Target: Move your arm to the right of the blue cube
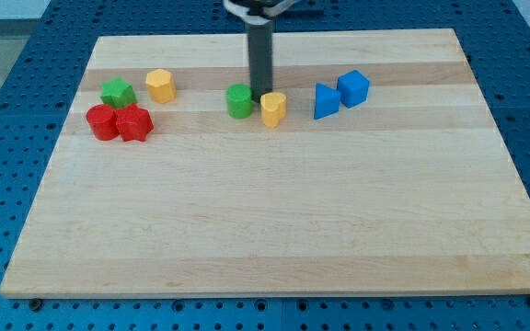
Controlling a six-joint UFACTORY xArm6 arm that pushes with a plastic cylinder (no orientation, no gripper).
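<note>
The blue cube [353, 87] sits on the wooden board [274, 211] toward the view's upper right, touching a blue triangular block [326, 101] on its left. My tip [262, 93] is well to the left of the blue cube, set between a green cylinder [239, 101] and a yellow block [273, 108], just behind both. The dark rod rises from there to the view's top edge.
At the view's upper left lie a green star-shaped block [117, 93], a yellow hexagonal block [160, 85], a red cylinder [102, 121] and a red block [134, 122]. The board's right edge lies beyond the blue cube.
</note>
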